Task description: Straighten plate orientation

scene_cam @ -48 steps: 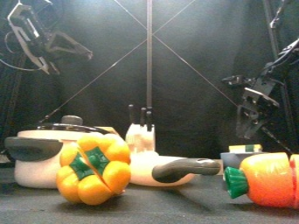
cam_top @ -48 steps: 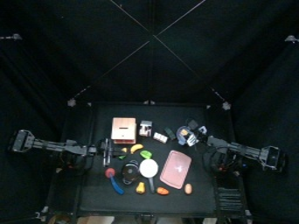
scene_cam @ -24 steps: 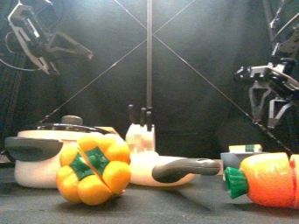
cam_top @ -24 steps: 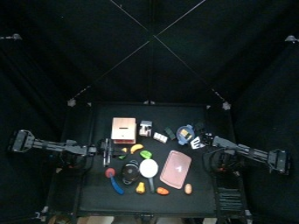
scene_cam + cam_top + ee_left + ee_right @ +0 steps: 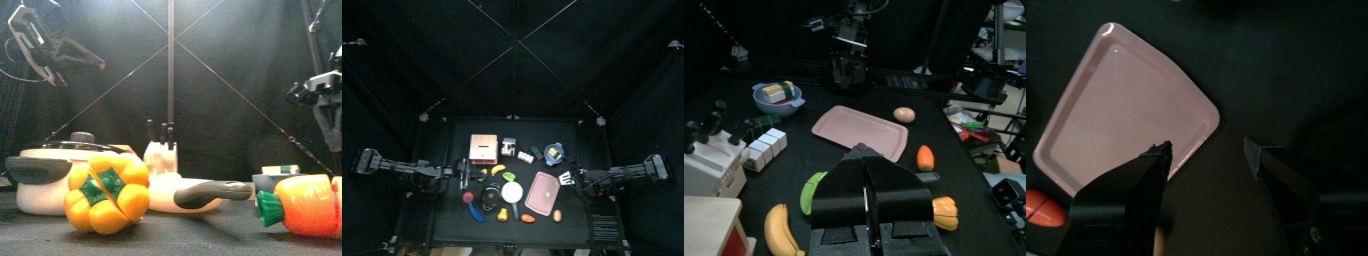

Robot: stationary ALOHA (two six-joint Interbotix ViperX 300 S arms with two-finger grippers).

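The pale pink plate (image 5: 544,188) lies flat and askew on the right half of the table, its long side slanting. It fills much of the right wrist view, plate (image 5: 1126,110), and also shows in the left wrist view, plate (image 5: 862,130). My right gripper (image 5: 1209,150) hangs open just above the plate's right corner, one jaw over the rim and the other over bare table, with nothing held. From above, the right gripper (image 5: 572,178) sits at the plate's right edge. My left gripper (image 5: 869,165) is shut and empty, resting at the table's left (image 5: 465,175).
A salmon box (image 5: 484,147) and a blue bowl (image 5: 555,153) stand behind the plate. An egg (image 5: 905,114) and a small carrot (image 5: 925,157) lie beside it. At the front edge are a yellow pepper (image 5: 107,192) and the same carrot, with a pot (image 5: 67,175) behind the pepper.
The right arm has swung from the back right of the table toward the front, bringing its open gripper down to the plate's right edge. The left arm and the plate have not moved.
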